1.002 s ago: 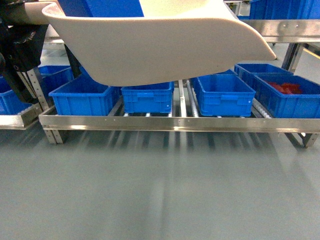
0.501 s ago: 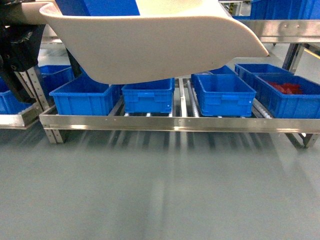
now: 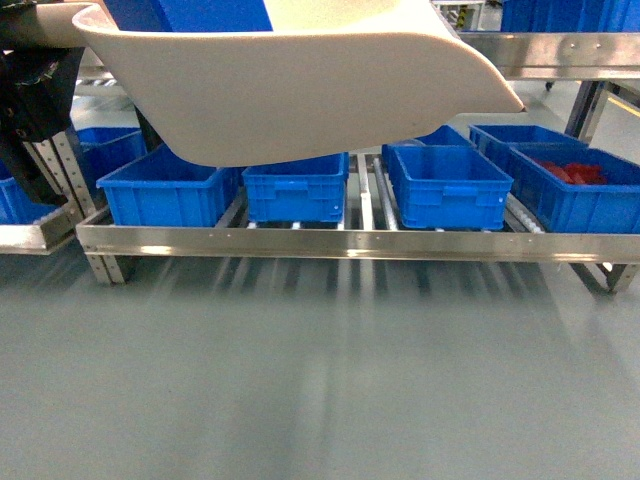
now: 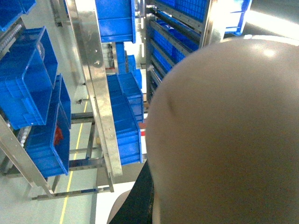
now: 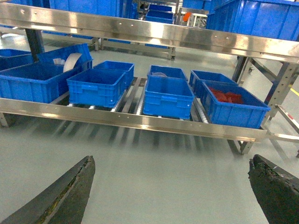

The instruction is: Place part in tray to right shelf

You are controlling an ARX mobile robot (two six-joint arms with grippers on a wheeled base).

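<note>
The big cream tray hangs up high at 12 o'clock, over the right shelf. The right claw is wide open and holds nothing. The left claw's grip cannot be seen.

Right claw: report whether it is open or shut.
Open. In the right wrist view the right claw has its two dark fingers far apart with only bare floor between them.

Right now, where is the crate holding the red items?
In the head view, the blue crate with red items sits at the far right of the low steel rack; the right wrist view shows it rightmost in the row too.
</note>
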